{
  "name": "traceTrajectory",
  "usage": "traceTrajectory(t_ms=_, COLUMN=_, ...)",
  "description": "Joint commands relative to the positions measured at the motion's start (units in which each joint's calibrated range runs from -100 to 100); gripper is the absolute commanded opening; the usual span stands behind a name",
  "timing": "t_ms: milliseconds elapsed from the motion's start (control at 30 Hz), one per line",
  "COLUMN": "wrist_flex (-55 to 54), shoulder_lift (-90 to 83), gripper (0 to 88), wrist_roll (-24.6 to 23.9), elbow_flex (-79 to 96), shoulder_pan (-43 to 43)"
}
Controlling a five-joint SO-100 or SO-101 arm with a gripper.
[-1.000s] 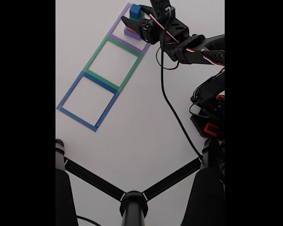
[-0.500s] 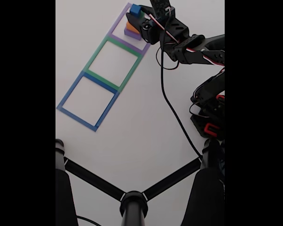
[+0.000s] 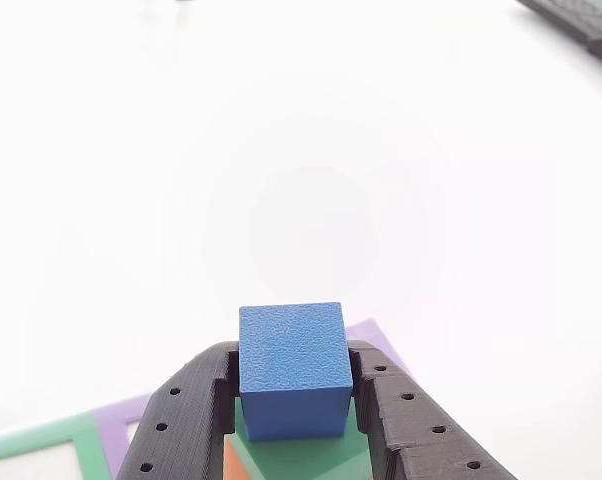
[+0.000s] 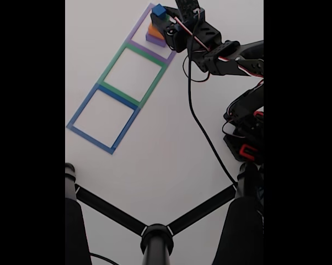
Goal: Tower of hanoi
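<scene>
In the other view, one blue cube (image 3: pixel 291 368) sits low in the middle, at about 6 o'clock of the picture. Two black ribbed fingers (image 3: pixel 186 415) of the gripper (image 3: pixel 293 395) flank it, one pressed to its 9 o'clock side and one to its 3 o'clock side, so the pincer is clenched on the cube. Directly under the cube lies one green block (image 3: pixel 306 455), and a sliver of one orange block (image 3: pixel 236 462) shows at 7 o'clock of the cube. On the white table (image 3: pixel 301 150), a purple tape outline (image 3: pixel 116 425) and a green tape outline (image 3: pixel 36 440) run off toward 8 o'clock.

In the fixed view, the stack stands at about 12 o'clock of the picture: one purple block (image 4: pixel 154 39) at the bottom, the orange block (image 4: pixel 154 30) on it, and the blue cube (image 4: pixel 158 10) at the top; the green block cannot be made out behind the gripper (image 4: pixel 162 15). The stack stands inside the purple tape outline (image 4: pixel 137 44). Three tape squares form a row running toward 8 o'clock: purple, then the green tape outline (image 4: pixel 108 73), then one blue tape outline (image 4: pixel 80 112). The black arm (image 4: pixel 221 55) reaches in from 3 o'clock, with one black cable (image 4: pixel 202 127) trailing toward 5 o'clock. Black stand legs (image 4: pixel 155 234) sit at 6 o'clock.
</scene>
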Motion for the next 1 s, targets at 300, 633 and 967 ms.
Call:
traceTrajectory(t_ms=300, wrist_flex=49.7, shoulder_lift=-28.2, gripper=2.2, wrist_roll=0.4, elbow_flex=-16.0, shoulder_pan=-2.4)
traceTrajectory(t_ms=633, wrist_flex=104.2, shoulder_lift=-31.6, gripper=2.2, wrist_roll=0.4, elbow_flex=-55.7, shoulder_pan=-4.9)
traceTrajectory(t_ms=967, wrist_flex=121.7, shoulder_lift=-31.7, gripper=2.1, wrist_roll=0.4, elbow_flex=-72.5, shoulder_pan=-8.5)
